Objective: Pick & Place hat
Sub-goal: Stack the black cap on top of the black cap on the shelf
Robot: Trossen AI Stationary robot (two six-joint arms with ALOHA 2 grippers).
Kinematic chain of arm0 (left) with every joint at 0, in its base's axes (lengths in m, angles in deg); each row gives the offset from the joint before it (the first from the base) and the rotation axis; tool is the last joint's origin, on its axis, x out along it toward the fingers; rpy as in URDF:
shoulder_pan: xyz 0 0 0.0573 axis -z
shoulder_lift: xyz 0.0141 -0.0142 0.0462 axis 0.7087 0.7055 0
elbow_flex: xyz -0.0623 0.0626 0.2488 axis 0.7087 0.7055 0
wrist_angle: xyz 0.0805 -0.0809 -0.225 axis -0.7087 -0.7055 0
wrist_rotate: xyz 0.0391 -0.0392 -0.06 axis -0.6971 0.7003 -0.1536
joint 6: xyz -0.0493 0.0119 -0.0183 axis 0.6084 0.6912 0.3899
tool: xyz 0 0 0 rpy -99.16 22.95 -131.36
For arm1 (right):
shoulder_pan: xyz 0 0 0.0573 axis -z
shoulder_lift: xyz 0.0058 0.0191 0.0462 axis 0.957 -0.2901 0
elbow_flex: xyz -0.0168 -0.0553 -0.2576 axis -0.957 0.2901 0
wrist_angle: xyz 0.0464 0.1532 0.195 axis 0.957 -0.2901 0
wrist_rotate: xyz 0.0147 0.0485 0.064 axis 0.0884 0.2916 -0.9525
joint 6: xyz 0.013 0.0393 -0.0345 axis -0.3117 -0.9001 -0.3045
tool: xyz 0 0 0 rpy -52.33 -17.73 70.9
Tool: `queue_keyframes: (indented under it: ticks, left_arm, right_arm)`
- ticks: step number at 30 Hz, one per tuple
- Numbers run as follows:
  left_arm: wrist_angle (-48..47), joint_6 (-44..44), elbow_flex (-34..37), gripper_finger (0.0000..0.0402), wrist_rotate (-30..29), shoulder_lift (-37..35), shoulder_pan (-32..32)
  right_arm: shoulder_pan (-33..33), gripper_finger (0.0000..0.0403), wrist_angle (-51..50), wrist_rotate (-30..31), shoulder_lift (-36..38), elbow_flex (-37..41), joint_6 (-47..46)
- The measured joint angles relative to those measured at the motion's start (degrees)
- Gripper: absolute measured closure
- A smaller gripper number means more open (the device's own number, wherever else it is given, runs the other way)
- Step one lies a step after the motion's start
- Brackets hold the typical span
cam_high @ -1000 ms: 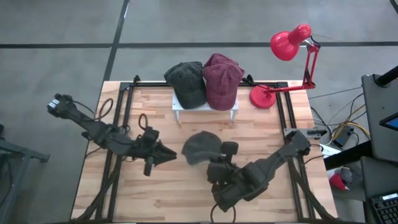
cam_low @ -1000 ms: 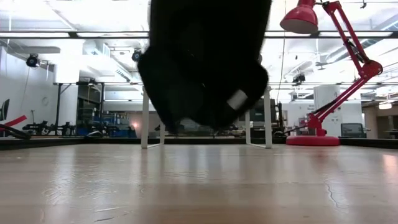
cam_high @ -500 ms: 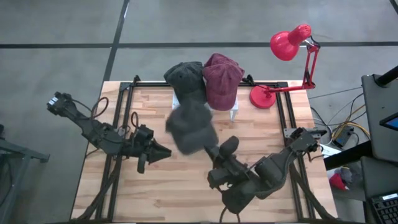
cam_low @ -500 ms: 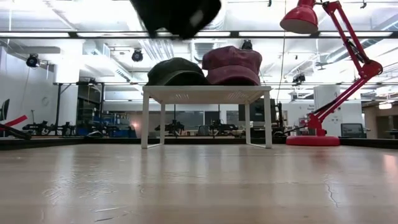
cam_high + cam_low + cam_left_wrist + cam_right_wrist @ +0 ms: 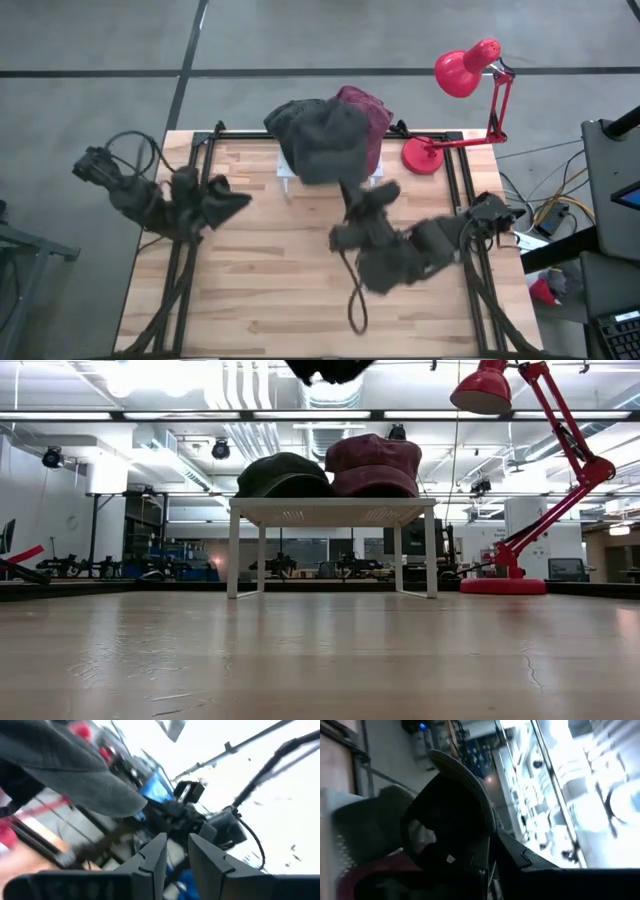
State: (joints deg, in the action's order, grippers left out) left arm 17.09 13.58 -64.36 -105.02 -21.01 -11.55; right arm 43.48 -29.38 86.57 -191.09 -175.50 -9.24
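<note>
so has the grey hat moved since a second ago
Yes. The grey hat, held by the right gripper, has gone from mid-table toward the far edge and now hangs above the white stand, over the two hats resting there.

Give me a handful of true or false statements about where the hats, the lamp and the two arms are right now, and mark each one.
1. The right gripper holds a grey hat up above the white stand. True.
2. The grey hat lies flat on the wooden table. False: it is lifted, over the stand.
3. A dark hat and a maroon hat sit side by side on the stand. True.
4. The red lamp stands at the table's left edge. False: it is at the far right corner.
5. The left gripper also grips the grey hat. False: it is off to the left, empty.
</note>
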Motion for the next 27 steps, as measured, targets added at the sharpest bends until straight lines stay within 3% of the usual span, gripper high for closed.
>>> queue_keyframes:
  ticks: [4,9,13,20,27]
  left_arm:
    - [0.2,-4.7,-2.1,0.0305,-5.3,-0.6,0.0]
    - [0.1,-6.4,-3.3,0.0305,-5.6,0.0,0.0]
    - [-0.1,-5.7,-2.8,0.0305,-5.0,0.1,0.2]
    - [-0.2,-5.2,-2.8,0.0305,-4.8,1.9,1.9]
    - [-0.3,-3.9,-2.8,0.0305,-4.9,5.8,3.2]
  right_arm:
    - [3.3,0.0392,7.5,-2.6,3.1,0.0,2.8]
    - [5.5,0.0392,26.6,-26.0,6.4,0.0,10.7]
    - [5.2,0.0392,39.6,-38.5,6.8,0.0,25.4]
    - [3.3,0.0392,62.4,-43.5,6.9,0.1,51.4]
    - [-0.1,0.0392,94.6,-48.3,7.0,2.1,72.7]
